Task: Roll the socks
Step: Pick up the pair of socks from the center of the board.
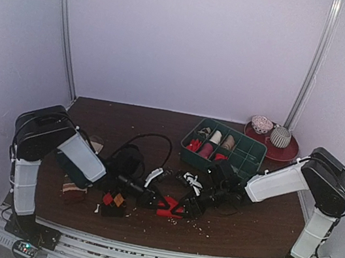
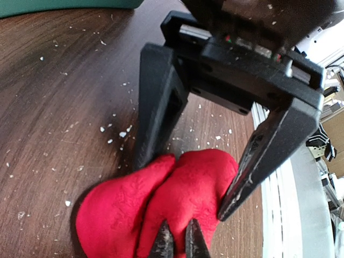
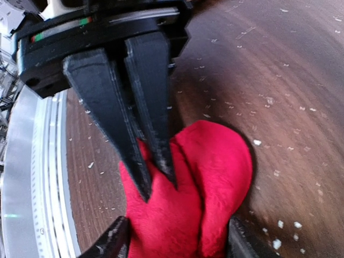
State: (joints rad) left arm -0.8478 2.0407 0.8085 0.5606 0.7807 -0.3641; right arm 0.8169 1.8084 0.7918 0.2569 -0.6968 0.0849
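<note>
The red sock point(image 1: 170, 209) lies bunched and folded on the dark table near the front edge; its cuff does not show. My left gripper point(image 2: 178, 227) is shut, pinching a fold of the red sock point(image 2: 121, 209). My right gripper point(image 3: 177, 234) is open, with its jaws wide on either side of the same sock point(image 3: 217, 161) and the fabric between them. The two grippers face each other over the sock point(image 1: 170, 201). The black argyle sock point(image 1: 114, 200) lies in a small bundle to the left, apart from both grippers.
A green divided tray point(image 1: 250, 157) with rolled socks stands at the back right. Behind it is a red plate point(image 1: 288, 152) with two rolled balls. A brownish bundle point(image 1: 73, 189) lies by the left arm. White crumbs dot the table. The front table edge point(image 1: 161, 236) is close.
</note>
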